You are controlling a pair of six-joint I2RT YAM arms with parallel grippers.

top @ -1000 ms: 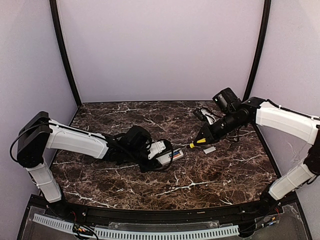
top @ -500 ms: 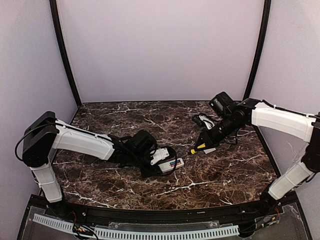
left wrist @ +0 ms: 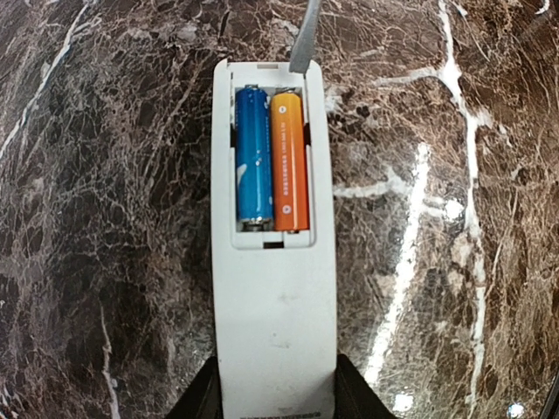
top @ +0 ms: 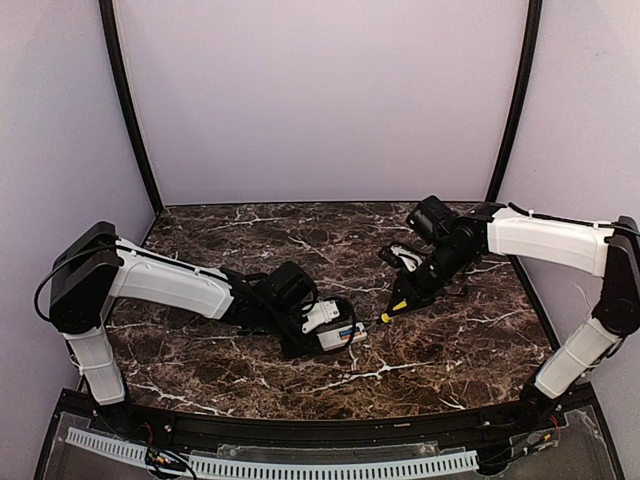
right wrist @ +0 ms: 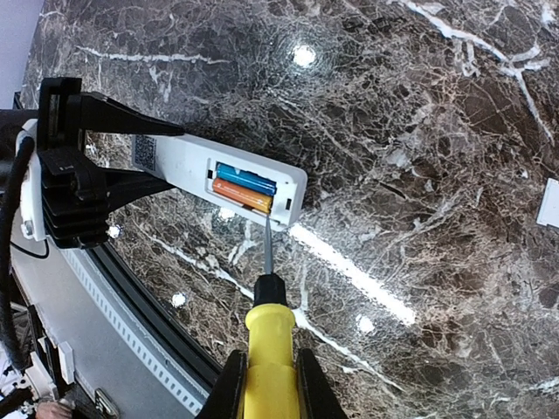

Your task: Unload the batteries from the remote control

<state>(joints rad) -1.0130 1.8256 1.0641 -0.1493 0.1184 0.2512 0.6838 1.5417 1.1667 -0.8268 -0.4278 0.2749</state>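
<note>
- Left gripper (top: 322, 326) is clamped on the remote control (top: 340, 334), one finger on each long side at its 6 o'clock end in the left wrist cam.
- Remote lies flat on the marble table (top: 450, 350), back side up, approx. 7 o'clock from table centre in the top view.
- Battery bay is open. Both batteries are inside, side by side and touching: blue battery (left wrist: 254, 157) on the 9 o'clock side, orange battery (left wrist: 289, 161) on the 3 o'clock side.
- Right gripper (top: 415, 290) is closed round the yellow handle of the screwdriver (right wrist: 269, 349), with the shaft pointing to approx. 8 o'clock in the top view.
- Blade comes in from 12 o'clock in the left wrist cam. Its tip is at the bay's end wall, just by the orange battery's end.
- Small white cover (right wrist: 552, 202) lies flat at the 3 o'clock edge of the right wrist cam, well apart from the remote.
</note>
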